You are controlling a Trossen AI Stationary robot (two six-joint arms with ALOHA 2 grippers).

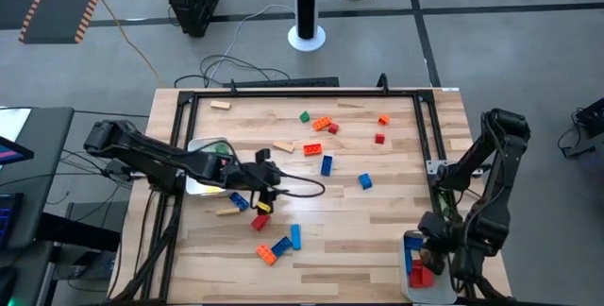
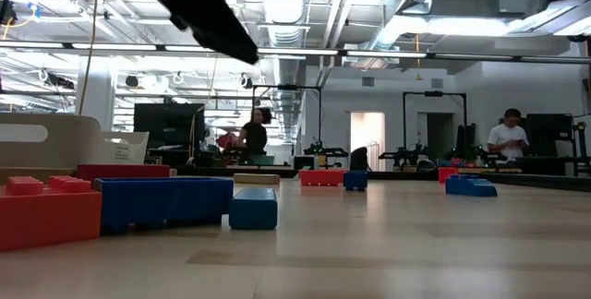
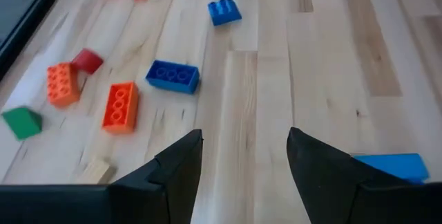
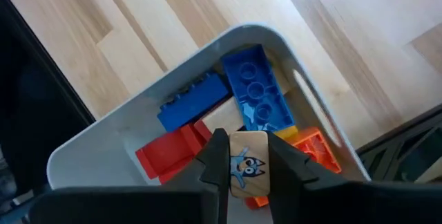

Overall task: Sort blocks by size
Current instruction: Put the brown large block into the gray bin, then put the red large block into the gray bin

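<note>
Scattered blocks across pale wood table; apparently workshop beyond.

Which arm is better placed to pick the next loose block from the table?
Left. The left gripper is open over the scattered blocks, while the right gripper holds a wooden block above its tray.

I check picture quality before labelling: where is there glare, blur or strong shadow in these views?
Low view: ceiling lights glare brightly, the near red and blue blocks look soft. Right wrist view: the white tray rim shines, and the right gripper holds a wooden block sharply. Left wrist view: the open left gripper is dark, slightly blurred.
</note>
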